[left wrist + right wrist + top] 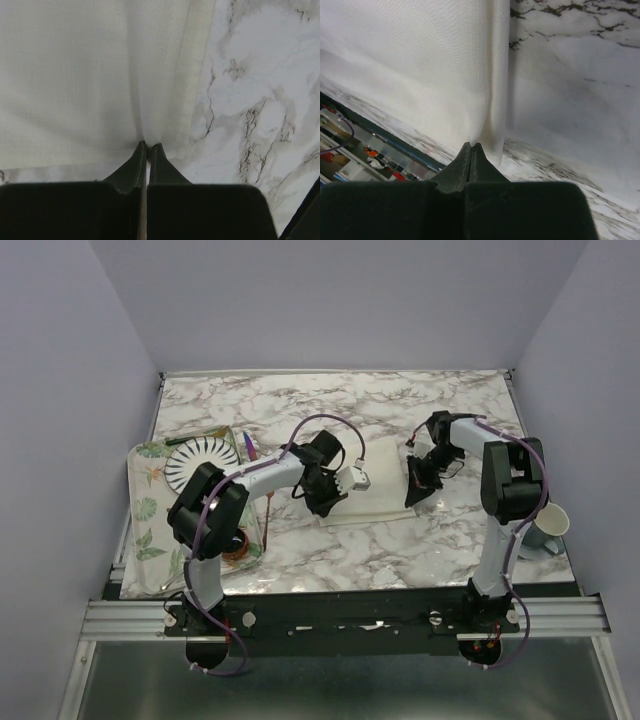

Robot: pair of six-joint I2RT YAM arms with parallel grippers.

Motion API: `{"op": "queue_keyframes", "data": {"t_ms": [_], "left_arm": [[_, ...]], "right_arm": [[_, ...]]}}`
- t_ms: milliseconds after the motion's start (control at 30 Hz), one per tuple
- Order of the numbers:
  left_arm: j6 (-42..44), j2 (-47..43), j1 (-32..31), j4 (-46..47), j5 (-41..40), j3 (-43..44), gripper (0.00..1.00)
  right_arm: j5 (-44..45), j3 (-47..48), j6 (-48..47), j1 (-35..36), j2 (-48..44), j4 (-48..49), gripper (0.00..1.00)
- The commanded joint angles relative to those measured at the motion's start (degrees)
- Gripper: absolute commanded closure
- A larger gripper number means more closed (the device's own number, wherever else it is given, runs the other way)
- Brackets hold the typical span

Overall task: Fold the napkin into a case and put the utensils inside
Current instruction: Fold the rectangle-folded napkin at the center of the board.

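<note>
Pale lavender walls (60,390) close us in on three sides. They surround a table (400,410) of white marble pattern with grey-brown veining that fills the middle of the overhead view. A metal rail (340,615) runs along its near edge, where both arms are bolted.

On the left side of the table lies a leaf-printed mat (145,510). The napkin (380,502) is spread near the centre of the marble, between the two arms and well apart from the mat. It is a plain cream cloth with a fine, even weave. In the left wrist view (75,75) we see a stitched hem running down its right side, with soft creases fanning up from the pinch. In the right wrist view (420,60) its edge is doubled into a narrow vertical fold, and a shadow falls on the marble beside it.

A white plate (200,462) with black radial stripes sits on the mat, and a pale mug (548,525) stands at the table's right edge. A purple-blue utensil (247,445) lies just beside the plate.

The left gripper (148,146) has its fingers pressed together on the napkin's edge. The right gripper (472,146) pinches the cloth in the same way at the opposite side.
</note>
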Motion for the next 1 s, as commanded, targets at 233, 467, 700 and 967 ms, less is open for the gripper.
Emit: {"op": "queue_keyframes", "data": {"t_ms": [233,467,700,967], "left_arm": [[-0.8,3.5,0.7,0.0,-0.7,0.6,1.00],[-0.7,-3.7,1.0,-4.5,0.7,4.9,1.00],[-2.3,-4.0,-0.9,-5.2,2.2,4.8,1.00],[-3.3,0.1,-1.4,-0.3,0.6,-0.5,1.00]], "right_arm": [[4.1,4.6,-0.1,-0.2,3.1,-1.5,0.99],[3.4,3.9,-2.2,-0.3,-5.9,-4.7,0.99],[7.7,-0.8,-3.1,-0.3,-6.7,-3.7,0.99],[9.5,-1.3,-1.9,-0.3,-0.1,0.2,0.99]]}}
